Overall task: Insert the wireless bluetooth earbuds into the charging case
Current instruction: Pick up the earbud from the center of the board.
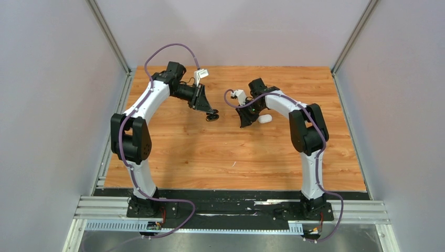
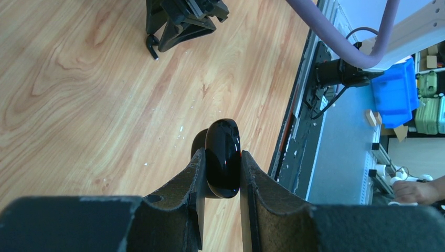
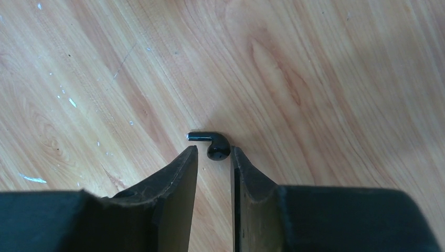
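Two white-and-black robot arms arch over the wooden table [image 1: 220, 157], their wrists bent down toward its far middle. The left arm [image 1: 149, 100] rises from its base at the near left and reaches far and rightward. The right arm [image 1: 294, 113] rises at the near right and curls far and leftward, so the two grippers hang near each other but apart.

The left gripper [image 2: 222, 154] is clamped on a glossy black pebble-shaped charging case [image 2: 223, 165]. The case stands on edge between the two fingers, high over the wood, and sticks out past their tips. Seen edge-on like this, I cannot tell whether its lid is up or what lies inside. A white pebble-shaped charging case [image 1: 265, 118] lies on the table just right of the right arm's wrist. It is partly hidden by the wrist, and its inside is not visible.

The right gripper [image 3: 213, 149] points down at the table with its fingers a narrow gap apart. One small black stemmed earbud [image 3: 212, 140] lies flat on the wood at their tips. Its rounded head sits between the tips, against the right finger, with a sliver of wood showing before the left one. Its thin stem points left, away from the head, and its shell is shiny.
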